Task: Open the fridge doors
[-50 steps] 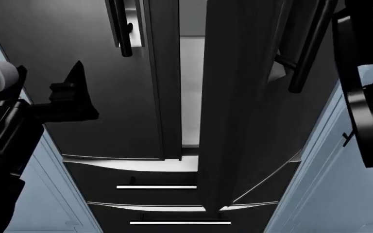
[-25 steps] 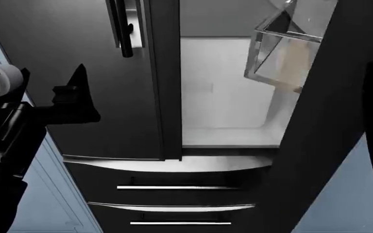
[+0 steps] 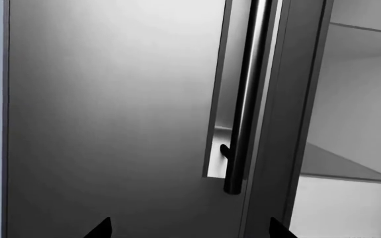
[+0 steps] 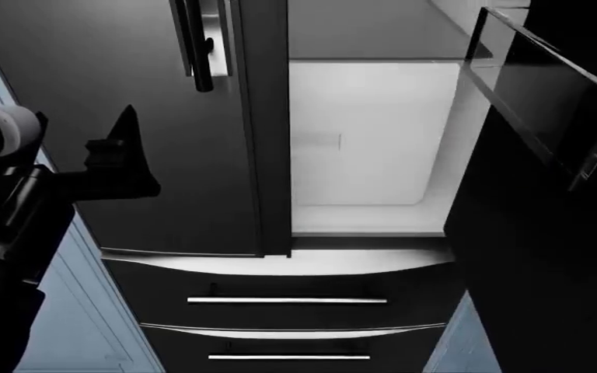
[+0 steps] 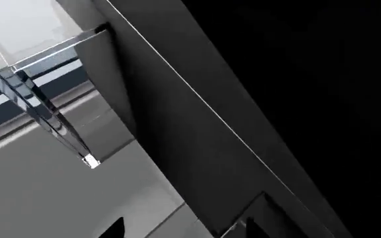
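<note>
The left fridge door (image 4: 102, 93) is closed, its vertical bar handle (image 4: 200, 47) near the inner edge. In the left wrist view that handle (image 3: 247, 99) stands ahead of my left gripper (image 3: 189, 230), which is open and short of the door, holding nothing. In the head view the left gripper (image 4: 122, 148) hangs in front of the left door. The right fridge door (image 4: 527, 256) is swung wide open, showing its clear bin (image 4: 547, 101) and the white interior (image 4: 371, 132). My right gripper (image 5: 182, 230) is open by that door's inner side (image 5: 177, 124); the head view does not show it.
Two wide black drawers with horizontal silver handles (image 4: 286, 300) (image 4: 288, 357) sit below the doors. Pale blue cabinet panels flank the fridge at the left (image 4: 81, 311) and the lower right (image 4: 454, 342). The open right door fills the right side of the head view.
The right door has swung from a narrow gap to wide open, exposing the white interior. My right arm has left the head view. The left arm has barely moved.
</note>
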Robot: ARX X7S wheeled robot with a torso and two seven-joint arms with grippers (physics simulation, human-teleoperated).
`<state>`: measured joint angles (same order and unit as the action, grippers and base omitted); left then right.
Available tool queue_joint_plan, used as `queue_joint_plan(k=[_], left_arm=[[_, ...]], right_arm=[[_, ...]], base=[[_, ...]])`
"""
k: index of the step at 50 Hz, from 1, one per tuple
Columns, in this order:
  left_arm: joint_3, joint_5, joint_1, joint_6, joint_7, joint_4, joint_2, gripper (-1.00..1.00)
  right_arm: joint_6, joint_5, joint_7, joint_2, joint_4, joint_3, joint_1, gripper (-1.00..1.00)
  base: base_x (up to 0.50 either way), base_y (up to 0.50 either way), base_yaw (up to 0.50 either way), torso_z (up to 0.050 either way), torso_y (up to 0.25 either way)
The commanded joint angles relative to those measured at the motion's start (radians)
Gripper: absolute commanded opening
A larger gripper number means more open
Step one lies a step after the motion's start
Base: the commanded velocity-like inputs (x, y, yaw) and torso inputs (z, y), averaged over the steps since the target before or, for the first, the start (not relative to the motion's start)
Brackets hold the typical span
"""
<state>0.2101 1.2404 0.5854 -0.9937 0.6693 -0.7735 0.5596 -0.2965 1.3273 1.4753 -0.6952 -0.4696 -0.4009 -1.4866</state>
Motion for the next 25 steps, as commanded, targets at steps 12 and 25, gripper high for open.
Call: queue_joint_plan(k=[12, 25], left_arm=[[-0.01, -0.015, -0.016, 0.013, -0.011, 0.0, 0.009, 1.0], [-0.03, -0.029, -0.006, 0.018, -0.017, 0.011, 0.006, 1.0]], right_arm=[[-0.825, -0.165, 0.083, 0.094, -0.34, 0.784, 0.23, 1.0], [-0.715, -0.396, -0.079, 0.051, -0.31, 0.71, 0.287, 1.0]], base=[[0.0, 0.0, 0.0, 0.0, 0.0], [0.0, 0.0, 0.0, 0.0, 0.002]])
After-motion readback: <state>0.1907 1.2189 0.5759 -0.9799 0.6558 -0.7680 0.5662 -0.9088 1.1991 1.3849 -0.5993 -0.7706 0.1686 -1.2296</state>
